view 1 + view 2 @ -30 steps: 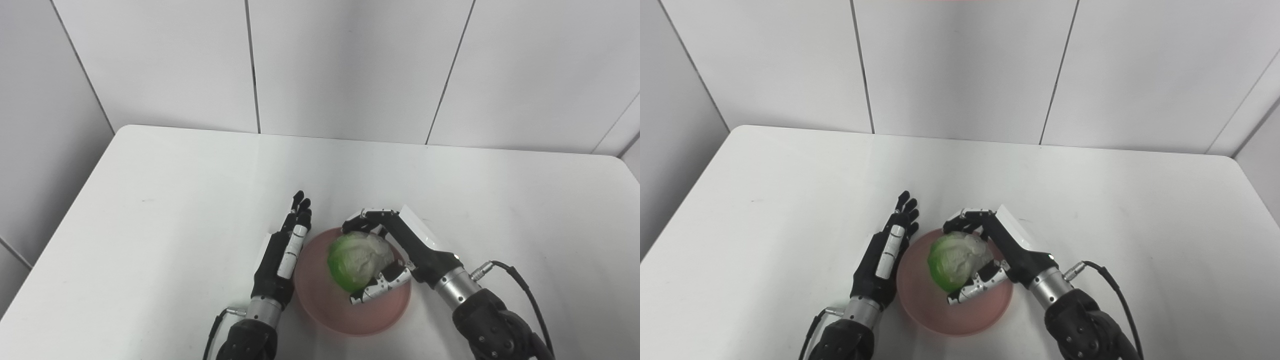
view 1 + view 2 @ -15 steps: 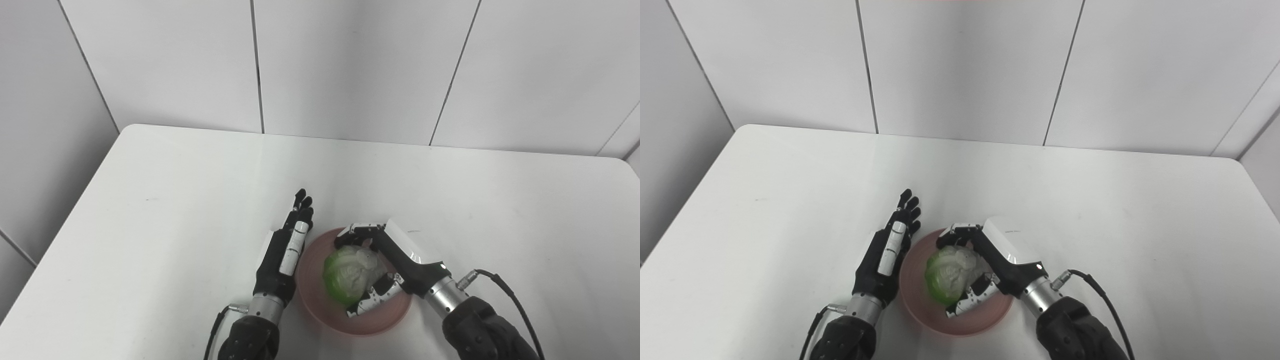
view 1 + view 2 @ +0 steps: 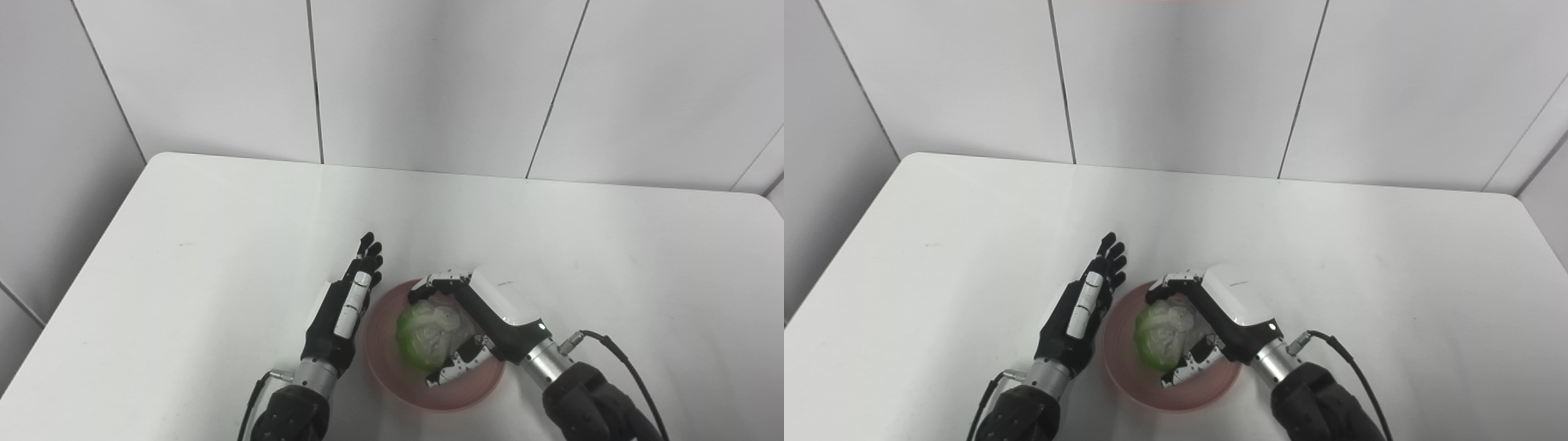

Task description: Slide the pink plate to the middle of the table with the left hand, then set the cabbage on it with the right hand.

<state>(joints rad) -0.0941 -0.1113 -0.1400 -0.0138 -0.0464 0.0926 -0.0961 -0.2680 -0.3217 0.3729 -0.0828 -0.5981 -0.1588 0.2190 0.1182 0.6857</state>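
Note:
The pink plate (image 3: 392,373) sits near the front middle of the white table (image 3: 214,245). The green and white cabbage (image 3: 425,327) is down in the plate, under my right hand (image 3: 484,318), whose fingers and thumb are still wrapped around it. My left hand (image 3: 346,303) is open with its fingers straight and together, edge-on just left of the plate's rim, a small gap from it. In the right eye view the cabbage (image 3: 1160,331) lies inside the plate (image 3: 1127,373) with my right hand (image 3: 1225,315) over it and my left hand (image 3: 1084,309) beside it.
White tiled walls stand behind and to the left of the table. The table's front edge is out of view below the plate. A black cable (image 3: 618,358) trails from my right wrist.
My right hand has lowered the cabbage from above the plate down into it. My left hand has drawn slightly left, away from the rim. The camera shifted a little early on.

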